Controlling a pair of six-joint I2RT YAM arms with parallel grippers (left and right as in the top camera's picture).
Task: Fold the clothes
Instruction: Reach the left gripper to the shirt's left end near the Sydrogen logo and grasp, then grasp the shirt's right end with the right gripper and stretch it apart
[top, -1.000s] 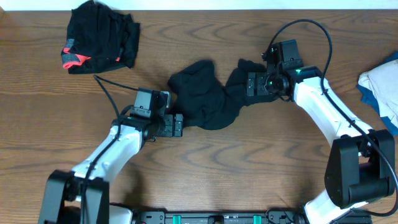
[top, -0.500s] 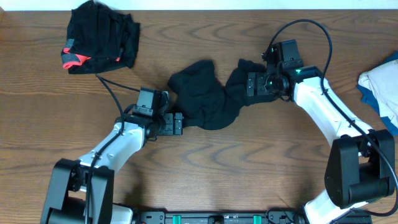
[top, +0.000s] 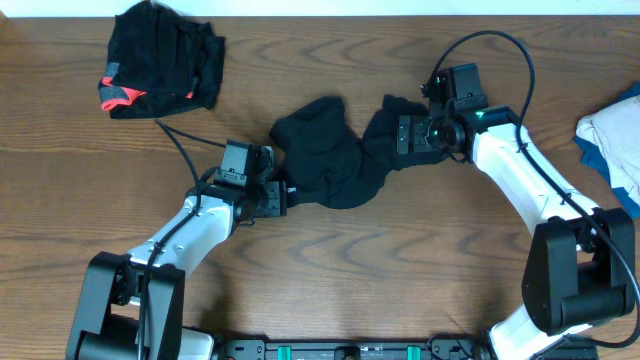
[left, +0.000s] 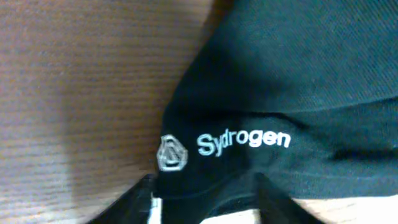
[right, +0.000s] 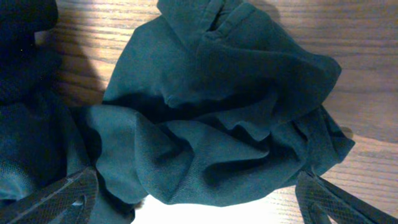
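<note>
Where the long black garment (top: 330, 165) lies crumpled in the middle of the desk (top: 420, 270), the left claw (top: 287, 197) sits part-open with the logo-printed hem (left: 211, 180) between its fingers (left: 134, 208), not pinched. The right claw (top: 397, 135) gapes wide over the bunched opposite end, holding nothing. Another black piece with coral trim (top: 165, 60) lies well apart.

Long black garment (top: 335, 160), white logo (left: 242, 142): laid crumpled mid-table (top: 400, 260). Black bundle (top: 165, 55), coral-red trim (top: 120, 96): heaped at far-left corner.
</note>
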